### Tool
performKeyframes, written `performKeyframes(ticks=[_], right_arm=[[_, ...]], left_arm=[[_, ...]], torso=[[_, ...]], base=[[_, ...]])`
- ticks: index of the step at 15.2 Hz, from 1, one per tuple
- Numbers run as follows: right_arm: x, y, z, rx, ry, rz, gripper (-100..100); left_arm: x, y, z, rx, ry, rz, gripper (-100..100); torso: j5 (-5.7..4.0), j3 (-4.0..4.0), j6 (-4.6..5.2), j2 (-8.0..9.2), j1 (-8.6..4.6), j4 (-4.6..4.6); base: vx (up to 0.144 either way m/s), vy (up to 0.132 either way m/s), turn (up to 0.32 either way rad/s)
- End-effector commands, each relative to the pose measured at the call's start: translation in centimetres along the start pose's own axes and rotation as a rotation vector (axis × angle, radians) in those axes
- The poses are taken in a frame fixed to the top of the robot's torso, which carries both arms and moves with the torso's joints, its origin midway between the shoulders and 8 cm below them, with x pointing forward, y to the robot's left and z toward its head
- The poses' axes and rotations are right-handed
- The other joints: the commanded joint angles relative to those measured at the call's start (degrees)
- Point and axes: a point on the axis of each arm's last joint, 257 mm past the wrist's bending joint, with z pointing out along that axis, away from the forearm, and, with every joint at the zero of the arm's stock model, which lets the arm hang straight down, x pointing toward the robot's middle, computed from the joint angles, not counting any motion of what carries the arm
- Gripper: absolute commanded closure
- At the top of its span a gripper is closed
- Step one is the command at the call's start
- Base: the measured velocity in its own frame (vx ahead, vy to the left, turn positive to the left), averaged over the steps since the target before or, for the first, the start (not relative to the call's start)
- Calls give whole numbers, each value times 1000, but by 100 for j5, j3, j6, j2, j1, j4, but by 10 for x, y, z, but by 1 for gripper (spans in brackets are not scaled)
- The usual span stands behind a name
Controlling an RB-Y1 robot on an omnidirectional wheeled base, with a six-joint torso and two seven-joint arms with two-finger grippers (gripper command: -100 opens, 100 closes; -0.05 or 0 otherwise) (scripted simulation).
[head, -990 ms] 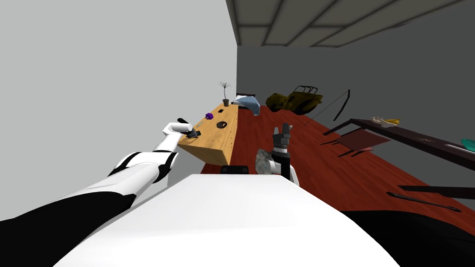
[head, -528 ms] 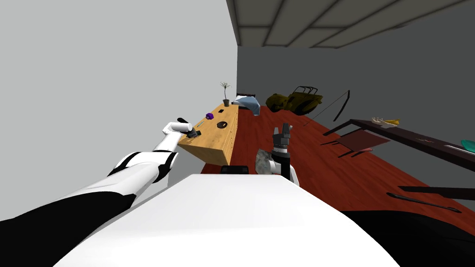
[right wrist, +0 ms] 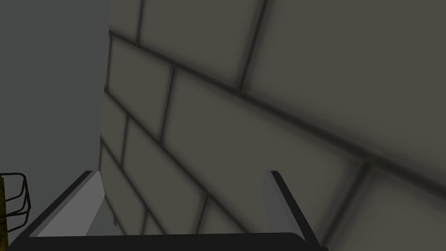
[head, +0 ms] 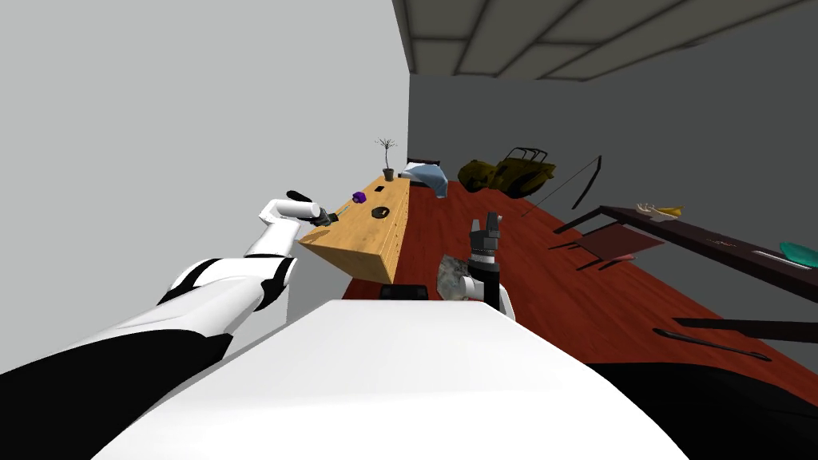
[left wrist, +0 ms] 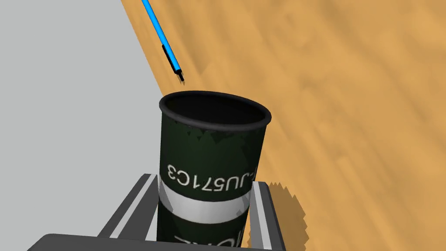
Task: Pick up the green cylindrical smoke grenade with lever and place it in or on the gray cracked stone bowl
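Observation:
The dark green cylinder grenade (left wrist: 213, 144), with a white band and white lettering, stands between the fingers of my left gripper (left wrist: 204, 181), which is shut on its sides. It hangs a little above the wooden table top (left wrist: 348, 109), near the edge by the wall, and casts a shadow there. In the head view my left gripper (head: 326, 216) is over the near left corner of the wooden table (head: 359, 239). The grey cracked stone bowl (head: 451, 275) sits low on the red floor beside my right forearm. My right gripper (head: 489, 222) points upward, open and empty (right wrist: 184, 172).
A blue pen (left wrist: 161, 37) lies on the table just beyond the grenade. Farther along the top are a purple object (head: 361, 196), a dark ring (head: 380, 212) and a potted plant (head: 387, 164). An olive vehicle (head: 507, 172) and a long dark table (head: 703, 235) stand to the right.
My left arm has risen and drawn back toward the wall with the grenade in its grip. The head camera shifted slightly. The right arm stayed still.

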Motion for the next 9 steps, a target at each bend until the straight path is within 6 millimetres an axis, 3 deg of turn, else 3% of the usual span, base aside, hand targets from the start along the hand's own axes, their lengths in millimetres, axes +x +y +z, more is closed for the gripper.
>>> performKeyframes(ticks=[1,3,5,9], right_arm=[[0,0,0,0,0,0,0],[0,0,0,0,0,0,0],[0,0,0,0,0,0,0],[0,0,0,0,0,0,0]], left_arm=[[1,-21,-9,49,25,-19,100],[8,-24,-11,60,50,-30,100],[18,-15,-7,46,78,-40,100],[50,8,-1,0,148,-58,100]], torso=[[0,0,0,0,0,0],[-7,-7,16,-14,-37,0],[-13,-29,31,-52,-70,-9],[-15,-62,48,-104,-86,-26]], base=[[-37,-118,-106],[24,-193,-161],[84,-213,-185],[146,-190,-216]])
